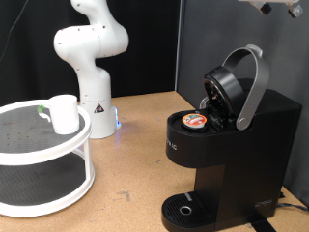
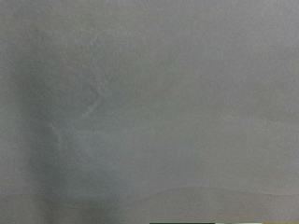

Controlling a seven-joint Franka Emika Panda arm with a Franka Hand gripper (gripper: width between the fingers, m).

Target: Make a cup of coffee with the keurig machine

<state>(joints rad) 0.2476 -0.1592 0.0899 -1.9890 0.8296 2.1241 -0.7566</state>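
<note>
The black keurig machine (image 1: 246, 145) stands at the exterior view's right with its silver-grey arched lid (image 1: 241, 85) raised. A small pod with an orange-red foil top (image 1: 195, 120) sits in the open holder. The round drip tray (image 1: 183, 209) is bare. The white cup (image 1: 64, 113) stands on the top tier of a white round stand (image 1: 68, 143) at the left. Only a part of my gripper (image 1: 282, 6) shows at the top right edge, high above the machine, and nothing shows in it. The wrist view shows only a plain grey surface.
The arm's white base (image 1: 94, 97) stands at the back, between the stand and the machine. The brown tabletop (image 1: 135, 155) lies between them. A dark wall is behind.
</note>
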